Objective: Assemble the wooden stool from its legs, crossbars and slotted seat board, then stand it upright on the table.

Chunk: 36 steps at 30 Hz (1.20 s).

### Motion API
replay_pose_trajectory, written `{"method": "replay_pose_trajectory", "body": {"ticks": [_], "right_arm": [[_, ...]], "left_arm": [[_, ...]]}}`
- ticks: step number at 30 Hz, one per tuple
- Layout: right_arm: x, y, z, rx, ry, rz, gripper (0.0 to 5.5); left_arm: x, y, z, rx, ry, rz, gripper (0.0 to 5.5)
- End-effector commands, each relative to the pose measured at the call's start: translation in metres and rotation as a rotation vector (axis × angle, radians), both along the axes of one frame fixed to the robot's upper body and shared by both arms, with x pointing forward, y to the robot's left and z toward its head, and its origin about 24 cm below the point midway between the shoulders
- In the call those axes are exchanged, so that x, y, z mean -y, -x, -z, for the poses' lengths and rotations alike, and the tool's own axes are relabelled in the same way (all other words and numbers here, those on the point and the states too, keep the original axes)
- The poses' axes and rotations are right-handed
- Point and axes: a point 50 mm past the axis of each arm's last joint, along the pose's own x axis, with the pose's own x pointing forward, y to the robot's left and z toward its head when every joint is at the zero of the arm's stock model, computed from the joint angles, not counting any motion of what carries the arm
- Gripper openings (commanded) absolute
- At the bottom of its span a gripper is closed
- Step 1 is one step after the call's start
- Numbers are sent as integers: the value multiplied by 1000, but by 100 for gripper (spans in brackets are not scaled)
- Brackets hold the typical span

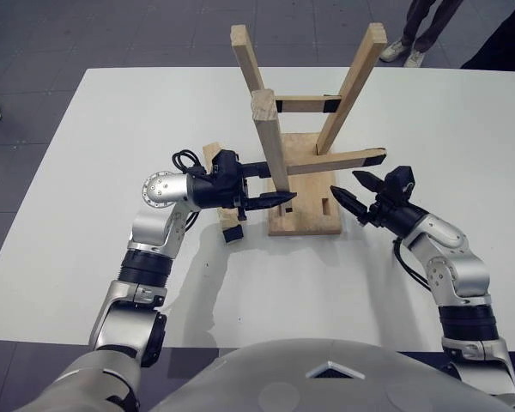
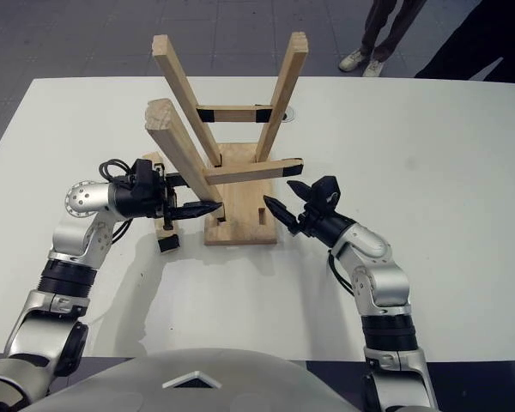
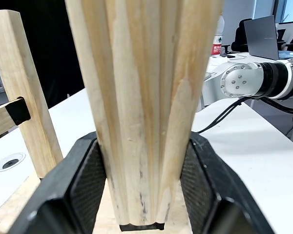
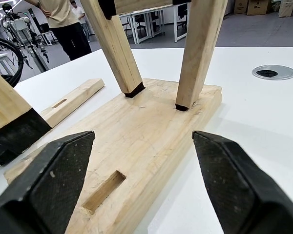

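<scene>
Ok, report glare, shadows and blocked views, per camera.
Left eye view: white table evenly lit, no glare, soft shadow beside the pale wooden slotted seat board. Left wrist view: the pale wooden stool leg in the left claw blocks most of the scene. Right wrist view: the open right claw, dark-fingered, crowds the foreground; no glare.

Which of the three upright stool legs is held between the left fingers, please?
The nearest leg, at the board's front left; the two far legs stand untouched.
</scene>
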Motion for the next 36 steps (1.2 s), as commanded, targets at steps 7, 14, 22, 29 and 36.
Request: {"method": "replay_pose_trajectory", "body": {"ticks": [7,14,22,29,36], "right_arm": [[10,1,1,-20,41,-29,370],[11,-5,-3,-15,55,-65,370],[16,-2,-2,-19,65,-27,370],[-1,-4,-7,41,25,59,370],[-11,-19,-12,77,-6,93,370]], "left_arm": [[-14,4,4,26,-25,-69,205],[-12,13,14,14,-11,-100,205],[-12,6,10,41,-23,-100,205],[-18,-3,3,55,-30,-109,205],[-11,-2,6,49,-25,-83,205]]}}
